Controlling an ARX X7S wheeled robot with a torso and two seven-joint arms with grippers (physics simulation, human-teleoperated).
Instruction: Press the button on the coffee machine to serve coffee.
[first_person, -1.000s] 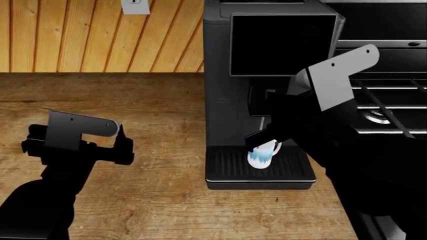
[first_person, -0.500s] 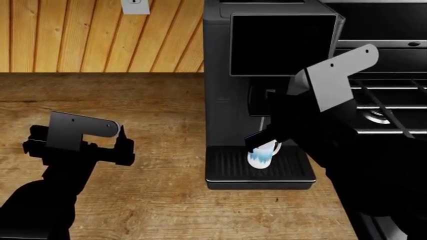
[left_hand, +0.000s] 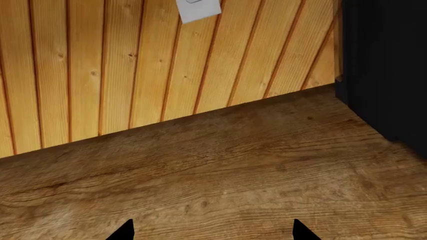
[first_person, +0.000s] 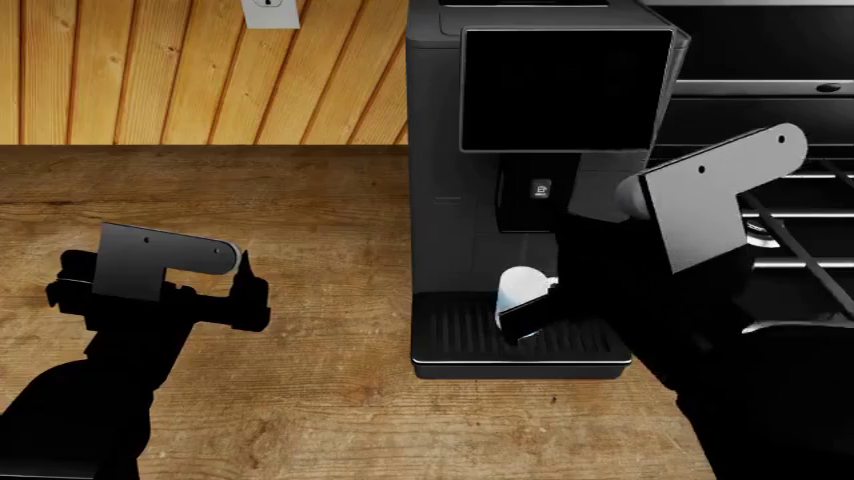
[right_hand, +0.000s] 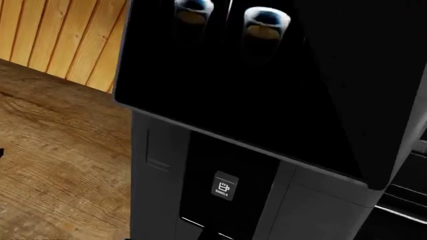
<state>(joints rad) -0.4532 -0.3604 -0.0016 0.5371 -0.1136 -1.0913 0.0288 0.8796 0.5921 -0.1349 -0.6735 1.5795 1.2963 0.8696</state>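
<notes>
The coffee machine (first_person: 441, 150) stands on the wooden counter, with its black screen panel (first_person: 567, 88) on top. The button (first_person: 541, 188) is a tiny dark key below the screen. In the right wrist view the button (right_hand: 225, 186) carries a pale cup symbol. A white mug (first_person: 521, 285) stands on the drip tray (first_person: 454, 335). My right gripper (first_person: 515, 326) is low in front of the mug, below the button and apart from it. Its tips (right_hand: 212, 234) meet at the frame edge and hold nothing. My left gripper (first_person: 247, 285) hovers open over the counter, far left of the machine; it also shows in the left wrist view (left_hand: 212, 231).
A black gas stove (first_person: 801, 180) stands right of the machine, behind my right arm. A wood-panelled wall with a white outlet (first_person: 271, 12) backs the counter. The left wrist view shows the outlet (left_hand: 198, 9) and the machine's side (left_hand: 387, 65).
My right arm has moved right and down, uncovering the button on the machine's front. Its gripper now sits lower in front of the mug. The left arm has not moved.
</notes>
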